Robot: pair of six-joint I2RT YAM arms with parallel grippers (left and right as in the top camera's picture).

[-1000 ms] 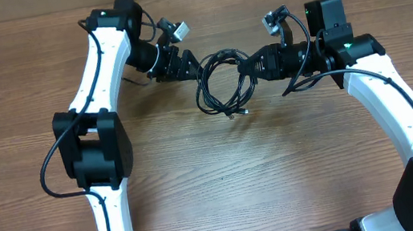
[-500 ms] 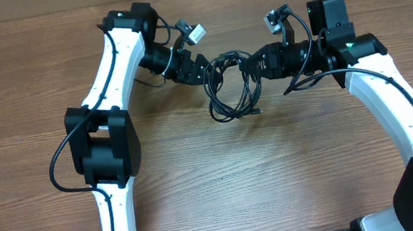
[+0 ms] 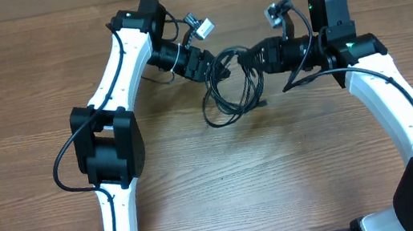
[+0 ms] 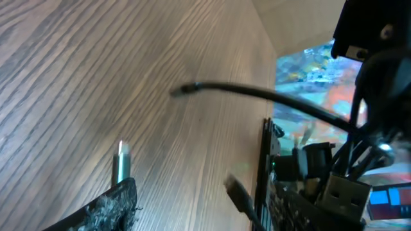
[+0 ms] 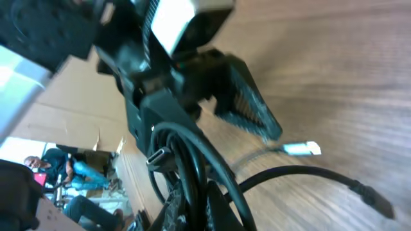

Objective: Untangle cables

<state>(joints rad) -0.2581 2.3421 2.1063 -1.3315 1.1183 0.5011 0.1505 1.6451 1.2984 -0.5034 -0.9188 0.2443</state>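
**Cable bundle hanging between the two claws**

I am watching the left claw [image 3: 213, 65] reaching in toward the middle, its tip touching the top of the cables [image 3: 228, 96]. Its fingers are standing apart, not pinching a strand. In its own wrist view one fuzzy finger pad [image 4: 112, 205] is showing at the lower edge, with a silver-tipped plug [image 4: 121, 160] sticking up right beside it and a single black strand [image 4: 270, 97] arching across ahead of the claw.

The cables are sagging between the two claws as several thin black loops, drooping toward me above the wooden table [image 3: 278, 162] and overlapping each other.

The right claw [image 3: 252, 57] is facing the left one, pressed together on the bundle: in its wrist view the black strands [image 5: 192, 167] are running straight down between its fingers. Just ahead of it a small black plug [image 5: 157, 156] is dangling, and a silver plug [image 5: 302, 149] is hanging farther out above the wood.
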